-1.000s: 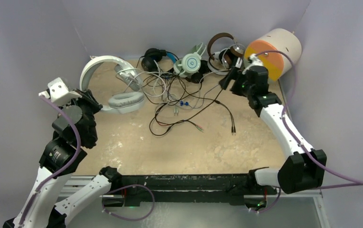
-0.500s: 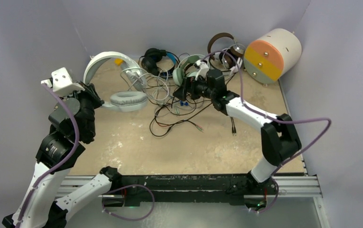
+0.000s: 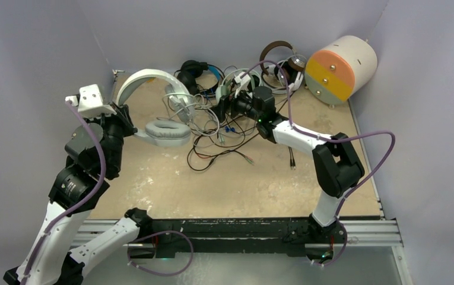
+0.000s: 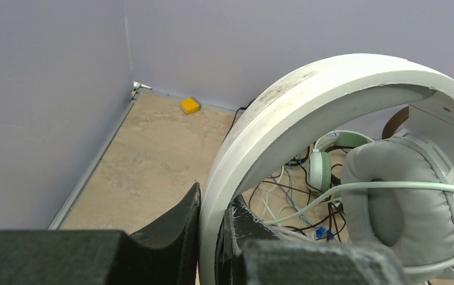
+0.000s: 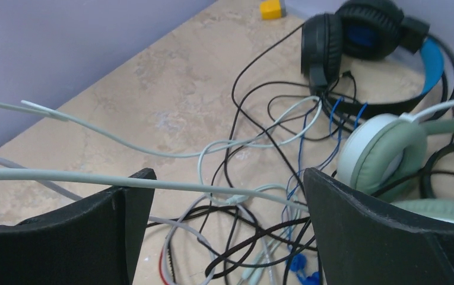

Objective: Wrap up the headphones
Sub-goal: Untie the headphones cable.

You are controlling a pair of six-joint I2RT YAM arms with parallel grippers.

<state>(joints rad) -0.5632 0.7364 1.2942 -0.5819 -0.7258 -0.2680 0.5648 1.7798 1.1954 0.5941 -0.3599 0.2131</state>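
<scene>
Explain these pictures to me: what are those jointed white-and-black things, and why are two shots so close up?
Those are two robot arms, bolted at the near edge of the beige table. The wide picture comes from a camera above and behind them; each close-up comes from a camera on one wrist. On the table lie wired headsets with tangled cables: a mint-green headset, a black headset with a blue band, a brown headset. A cream cylinder with an orange-and-green face and a small yellow block sit at the back. The left arm's fingers are shut on a white-grey headset's band. The right arm's fingers stand wide open over the tangle, gripping nothing.
</scene>
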